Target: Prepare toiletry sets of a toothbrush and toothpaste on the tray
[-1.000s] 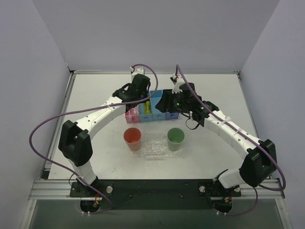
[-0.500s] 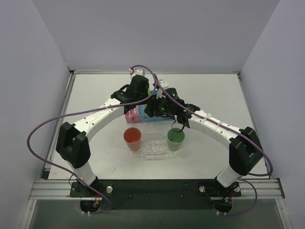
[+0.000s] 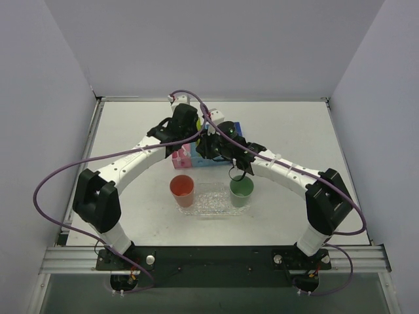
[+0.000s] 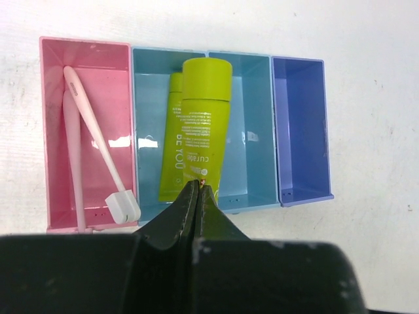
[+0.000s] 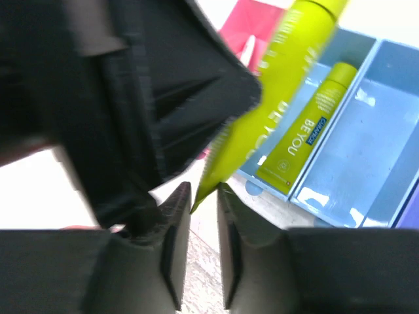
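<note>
A yellow-green toothpaste (image 4: 203, 118) tube hangs over the blue bins, and my left gripper (image 4: 198, 190) is shut on its flat end. My right gripper (image 5: 203, 193) has come in beside the left one (image 3: 194, 129). Its jaws stand narrow, with the corner of that same flat end (image 5: 226, 160) between the fingertips. A second toothpaste tube (image 4: 171, 144) lies in the light-blue bin. Two pink toothbrushes (image 4: 91, 131) lie in the pink bin (image 4: 85, 59). The clear tray (image 3: 213, 199) sits nearer the arms' bases, with nothing but the cups on it.
An orange cup (image 3: 182, 190) and a green cup (image 3: 241, 190) stand on the two ends of the tray. The row of pink and blue bins (image 3: 213, 157) lies just behind it. The dark-blue bin (image 4: 301, 131) holds nothing.
My right arm swung left from the bins' right end to the left gripper, and its jaws narrowed on the tube's flat end. The left gripper stayed nearly in place with the tube.
</note>
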Robot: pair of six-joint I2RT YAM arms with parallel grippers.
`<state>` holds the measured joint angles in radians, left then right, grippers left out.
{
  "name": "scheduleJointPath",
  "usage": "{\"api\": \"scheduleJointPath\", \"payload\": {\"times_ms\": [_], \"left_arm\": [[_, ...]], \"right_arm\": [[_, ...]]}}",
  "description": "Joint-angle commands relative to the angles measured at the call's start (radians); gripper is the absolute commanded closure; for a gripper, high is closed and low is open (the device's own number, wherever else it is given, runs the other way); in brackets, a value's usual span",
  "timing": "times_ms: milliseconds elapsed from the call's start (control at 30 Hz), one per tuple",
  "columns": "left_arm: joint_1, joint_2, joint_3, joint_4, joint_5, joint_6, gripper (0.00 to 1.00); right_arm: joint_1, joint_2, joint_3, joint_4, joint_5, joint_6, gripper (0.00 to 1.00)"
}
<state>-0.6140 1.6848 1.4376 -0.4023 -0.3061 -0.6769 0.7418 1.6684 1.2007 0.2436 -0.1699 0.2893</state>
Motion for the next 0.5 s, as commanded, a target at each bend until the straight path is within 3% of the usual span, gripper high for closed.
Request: {"api": "scheduleJointPath", "payload": {"times_ms": [0, 100, 467], "left_arm": [[-0.021, -0.089, -0.008, 0.051, 0.099, -0.027, 1.00], [-0.012, -0.097, -0.028, 0.069, 0.111, -0.032, 1.00], [0.036, -0.082, -0.057, 0.117, 0.226, 0.028, 1.00]], "right_arm": [[-0.021, 0.024, 0.034, 0.086, 0.089, 0.001, 0.89], [-0.019, 0.008, 0.020, 0.094, 0.093, 0.001, 1.00], [-0.039, -0.042, -0.006, 0.079, 0.017, -0.006, 1.00]]}}
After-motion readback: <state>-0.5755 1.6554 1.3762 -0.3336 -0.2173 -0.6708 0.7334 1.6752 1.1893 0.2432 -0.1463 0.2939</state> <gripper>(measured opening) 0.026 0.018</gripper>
